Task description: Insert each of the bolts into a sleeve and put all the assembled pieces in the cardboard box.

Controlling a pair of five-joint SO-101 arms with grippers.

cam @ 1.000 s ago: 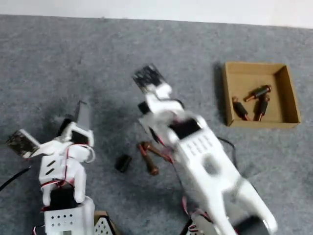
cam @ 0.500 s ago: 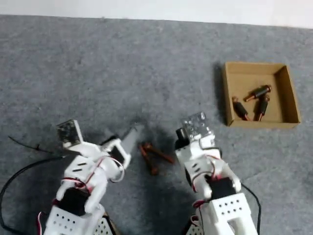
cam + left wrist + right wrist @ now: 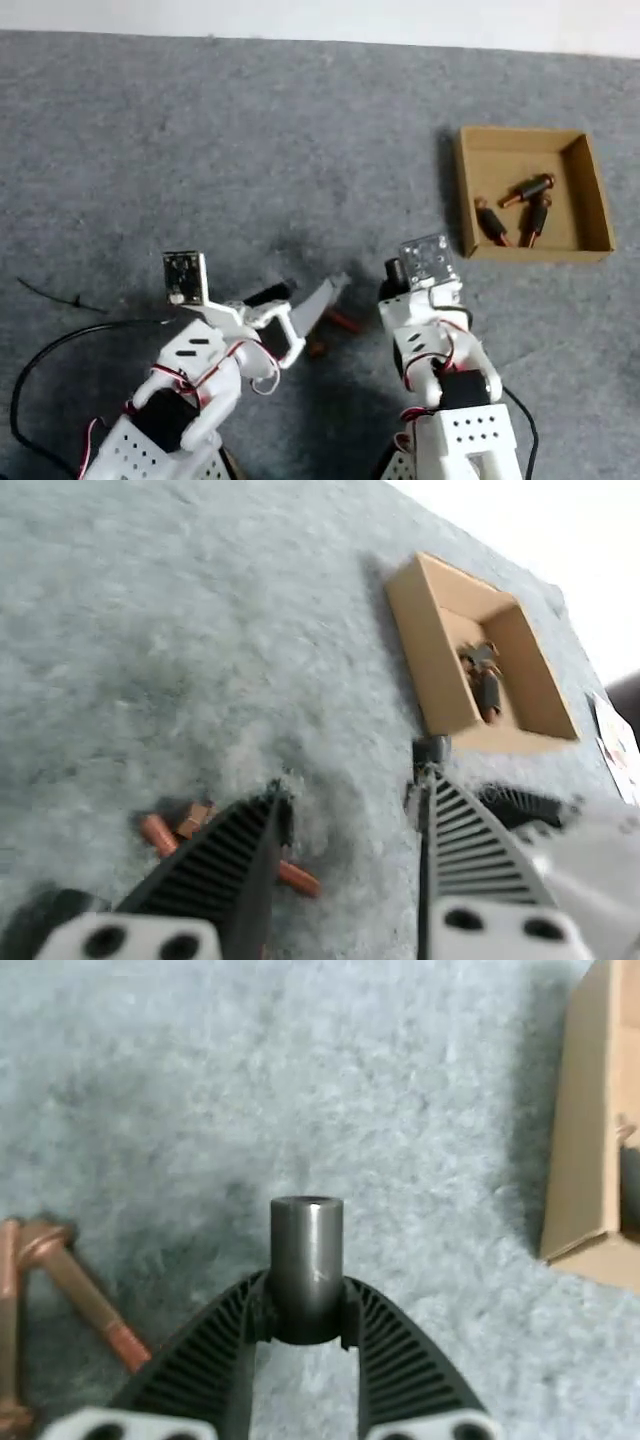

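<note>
- Grey table (image 3: 200,150) holds the cardboard box (image 3: 510,160) with three finished pieces (image 3: 527,190) inside.
- Right jaws pinch a sleeve (image 3: 306,1260).
- Left jaws hang spread over two bolts (image 3: 160,832) not yet sleeved.

No legible text, label, number or sign anywhere. White sheet (image 3: 612,742) beyond cardboard box (image 3: 425,650) carried reddish marks, too blurred to read. Left wrist camera board (image 3: 183,277) and right wrist camera board (image 3: 428,262) showed specks, too small to make out.
</note>
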